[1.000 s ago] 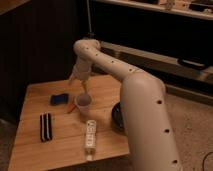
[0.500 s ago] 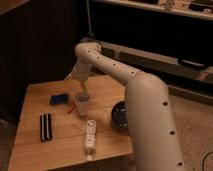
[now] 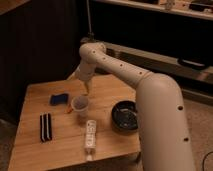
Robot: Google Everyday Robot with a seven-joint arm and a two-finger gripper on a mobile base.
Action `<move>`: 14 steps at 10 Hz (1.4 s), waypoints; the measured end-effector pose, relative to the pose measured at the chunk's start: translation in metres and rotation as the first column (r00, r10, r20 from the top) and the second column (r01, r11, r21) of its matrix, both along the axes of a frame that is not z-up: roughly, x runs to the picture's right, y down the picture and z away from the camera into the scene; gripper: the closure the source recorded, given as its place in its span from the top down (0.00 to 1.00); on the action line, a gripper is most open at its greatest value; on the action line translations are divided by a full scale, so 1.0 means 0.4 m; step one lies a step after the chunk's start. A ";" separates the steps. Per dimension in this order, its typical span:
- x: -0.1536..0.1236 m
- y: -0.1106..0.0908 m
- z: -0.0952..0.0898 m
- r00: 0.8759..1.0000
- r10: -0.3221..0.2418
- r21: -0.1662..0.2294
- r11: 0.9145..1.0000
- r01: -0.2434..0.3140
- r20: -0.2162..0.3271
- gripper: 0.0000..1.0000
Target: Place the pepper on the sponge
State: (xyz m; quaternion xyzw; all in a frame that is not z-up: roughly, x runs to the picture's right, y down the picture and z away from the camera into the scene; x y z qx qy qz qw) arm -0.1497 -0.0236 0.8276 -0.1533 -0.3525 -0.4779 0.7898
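The blue sponge (image 3: 59,99) lies flat on the left part of the wooden table (image 3: 35,155). The small orange-red pepper (image 3: 68,107) rests on the table between the sponge and a translucent white cup (image 3: 80,106), just right of the sponge's near corner. My gripper (image 3: 86,89) hangs from the white arm above the table, just behind the cup and to the right of the sponge. It is well clear of the pepper.
A black-and-white striped rectangular object (image 3: 45,126) lies at the front left. A white elongated object (image 3: 90,135) lies near the front edge. A black bowl (image 3: 125,116) sits on the right. The arm's thick white link (image 3: 160,115) covers the table's right side.
The arm's upper joint and the gripper have drifted slightly to the right. The sponge lies where it was, but the cup has shifted a little to the front left.
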 end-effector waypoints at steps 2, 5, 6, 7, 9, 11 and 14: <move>0.004 -0.006 -0.011 1.000 0.001 0.006 1.000 -0.001 -0.002 0.80; -0.002 -0.020 0.019 1.000 0.022 -0.008 1.000 -0.022 -0.010 0.80; -0.015 -0.020 0.033 1.000 0.019 -0.014 1.000 -0.019 -0.008 0.80; -0.040 -0.015 0.064 1.000 0.008 -0.024 1.000 -0.008 -0.006 0.80; -0.078 0.005 0.094 1.000 -0.016 -0.039 0.999 0.016 0.002 0.80; -0.084 0.039 0.110 0.999 -0.041 -0.063 0.997 0.041 0.000 0.80; -0.070 0.104 0.131 0.999 -0.033 -0.097 0.995 0.032 -0.011 0.80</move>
